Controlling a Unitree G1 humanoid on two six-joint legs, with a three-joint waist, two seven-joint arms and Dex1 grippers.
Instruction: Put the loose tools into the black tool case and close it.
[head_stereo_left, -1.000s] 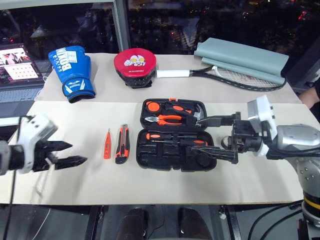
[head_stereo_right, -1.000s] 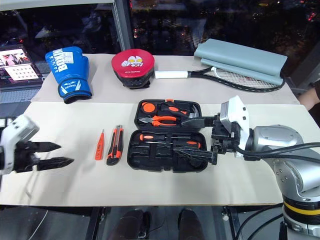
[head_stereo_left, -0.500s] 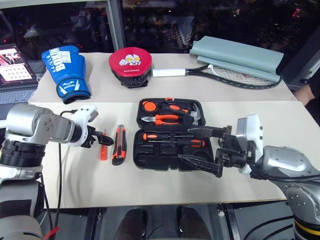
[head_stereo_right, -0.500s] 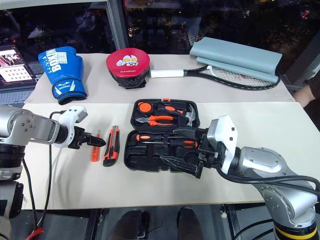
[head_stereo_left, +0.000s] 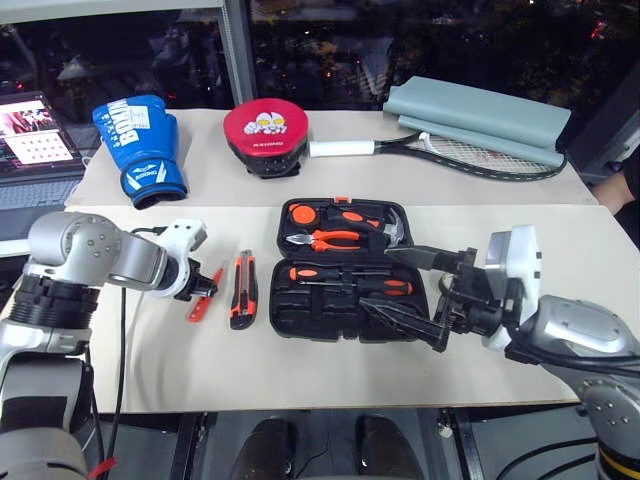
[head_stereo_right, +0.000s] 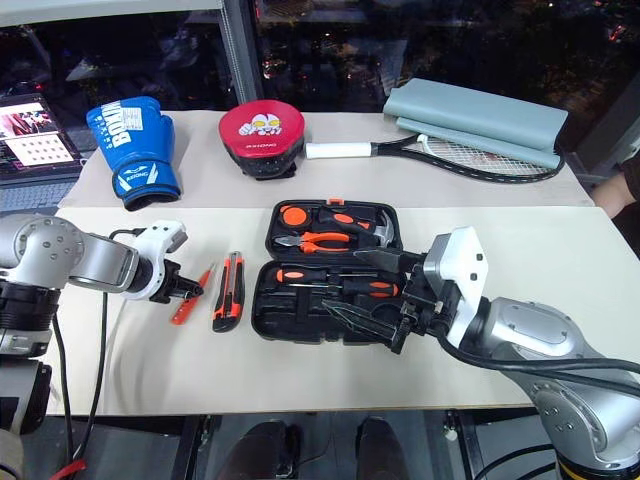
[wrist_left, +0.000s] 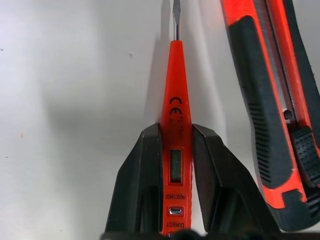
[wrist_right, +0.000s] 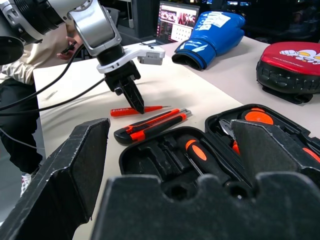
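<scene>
My left gripper (head_stereo_left: 205, 290) is shut on the middle of the slim orange tester screwdriver (wrist_left: 176, 130), which lies slanted just left of the orange-black utility knife (head_stereo_left: 243, 290). The wrist view shows both black fingers (wrist_left: 140, 185) pressed against the tester's sides. The black tool case (head_stereo_left: 300, 322) lies open mid-table, with pliers, a hammer and two orange-and-black screwdrivers (head_stereo_left: 350, 277) in its recesses. My right gripper (head_stereo_left: 378, 278) hovers open over the case's right front part, with nothing between its fingers.
Along the back of the table lie a blue boxing glove (head_stereo_left: 140, 145), a round red punch pad (head_stereo_left: 265, 130), a tennis racket (head_stereo_left: 450, 150) and a grey cover (head_stereo_left: 480, 110). A laptop (head_stereo_left: 35, 125) stands far left. A person's sleeve (wrist_right: 20, 100) shows beside the table.
My left gripper came in from the table's left, open, reached the tester and shut on it. The tester now lies slanted instead of straight. The right gripper stays open over the case.
</scene>
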